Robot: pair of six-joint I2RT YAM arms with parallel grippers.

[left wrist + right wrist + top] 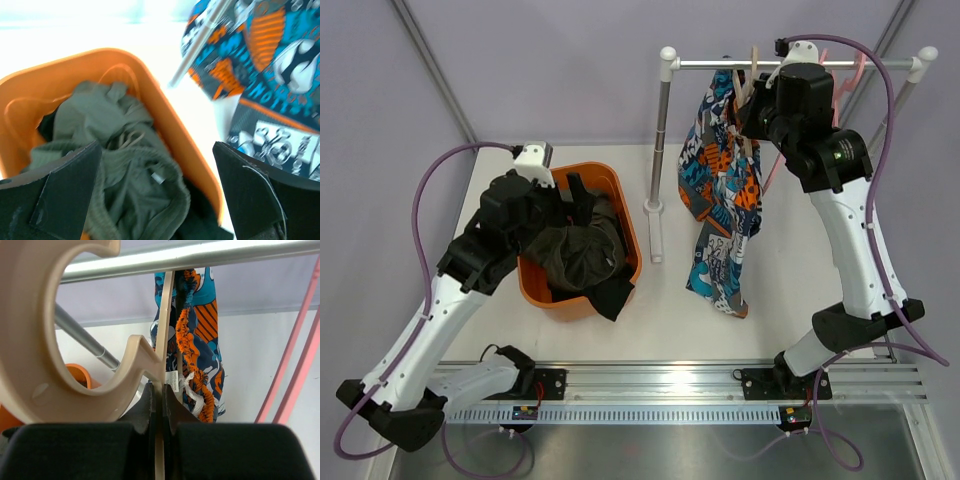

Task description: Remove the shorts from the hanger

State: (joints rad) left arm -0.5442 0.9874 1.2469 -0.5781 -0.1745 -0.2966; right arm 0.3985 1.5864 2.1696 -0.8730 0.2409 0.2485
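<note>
Right tool (161, 405) pinching hanger (30, 340), table (660, 320), lilac walls (570, 60)

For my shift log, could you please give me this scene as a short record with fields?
hanging: patterned shorts, on the beige hanger on the rail
in orange basket: olive shorts; black shorts, spilling over its rim
left jaws: open, above the basket
right jaws: shut on the beige hanger
not yet done: patterned shorts off the hanger
</note>
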